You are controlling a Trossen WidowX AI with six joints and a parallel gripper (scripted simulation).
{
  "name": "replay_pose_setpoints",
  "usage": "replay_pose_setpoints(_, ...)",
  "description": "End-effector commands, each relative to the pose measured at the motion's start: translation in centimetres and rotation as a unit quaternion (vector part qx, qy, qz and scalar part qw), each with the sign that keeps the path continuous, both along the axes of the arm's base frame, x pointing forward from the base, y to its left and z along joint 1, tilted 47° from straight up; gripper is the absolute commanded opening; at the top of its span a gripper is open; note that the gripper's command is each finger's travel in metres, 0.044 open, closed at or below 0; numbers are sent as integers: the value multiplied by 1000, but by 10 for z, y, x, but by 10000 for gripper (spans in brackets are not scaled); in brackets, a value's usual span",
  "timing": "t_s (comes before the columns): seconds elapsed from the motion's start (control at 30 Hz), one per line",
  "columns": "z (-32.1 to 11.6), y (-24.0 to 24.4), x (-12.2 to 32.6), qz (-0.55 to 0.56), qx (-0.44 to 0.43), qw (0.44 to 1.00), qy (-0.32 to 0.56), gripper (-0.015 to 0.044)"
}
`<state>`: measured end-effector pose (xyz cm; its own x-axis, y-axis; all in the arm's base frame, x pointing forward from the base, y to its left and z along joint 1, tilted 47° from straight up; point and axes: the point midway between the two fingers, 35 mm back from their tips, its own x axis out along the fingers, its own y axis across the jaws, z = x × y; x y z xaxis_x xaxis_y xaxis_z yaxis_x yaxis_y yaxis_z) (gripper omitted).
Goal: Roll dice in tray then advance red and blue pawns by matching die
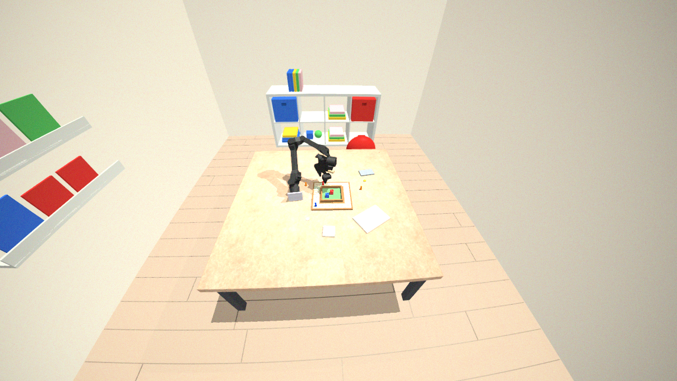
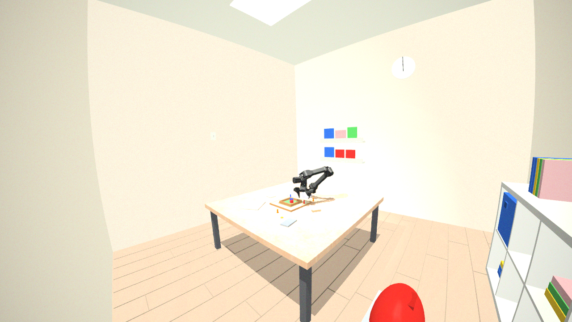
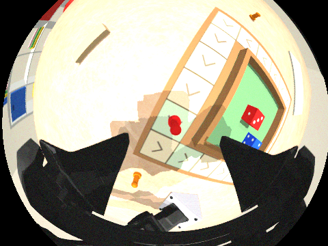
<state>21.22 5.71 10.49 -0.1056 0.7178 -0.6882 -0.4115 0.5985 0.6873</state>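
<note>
Well, the red pawn point(image 1: 323, 183) point(image 2: 304, 201) point(image 3: 175, 125) stands upright on a green-tinted square of the board point(image 1: 347, 196) point(image 2: 279, 206) point(image 3: 205, 73), next to a corner square. I'd guess it's been put there to match the red die point(image 1: 331, 191) point(image 2: 291, 201) point(image 3: 253, 117), though I can't tell surely which number counts. That die and the blue die point(image 1: 327, 194) point(image 2: 291, 199) point(image 3: 252, 141) lie inside the tray point(image 1: 342, 194) point(image 2: 296, 203) point(image 3: 223, 93), whose walls would keep them off the track. The blue pawn point(image 1: 316, 204) point(image 2: 290, 195) stands at another corner; its turn probably comes next.

The pincer point(image 1: 322, 178) point(image 2: 303, 197) point(image 3: 176, 139) is released, its fingers spread wide with nothing between them gripped. The arm point(image 1: 293, 161) point(image 2: 316, 172) rises from its base, bends high at the elbow and reaches over, pointing its fingers down above the pawn. Lifting straight up seems wise, since a sideways swing could topple it
</note>
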Motion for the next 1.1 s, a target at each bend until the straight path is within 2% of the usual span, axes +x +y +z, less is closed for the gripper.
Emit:
replay_pose_setpoints(0.0, 8, -8, 1, 2, 0, 1000, -2, 440)
replay_pose_setpoints(0.07, 0, -17, 3, 1, -4, 1000, -3, 387)
replay_pose_setpoints(0.3, -78, -113, -5, 4, -23, 1000, -10, 204)
replay_pose_setpoints(0.53, -147, -175, -49, 16, -5, 1000, -16, 200)
replay_pose_setpoints(1.07, -158, -161, -51, 16, -4, 1000, -16, 200)
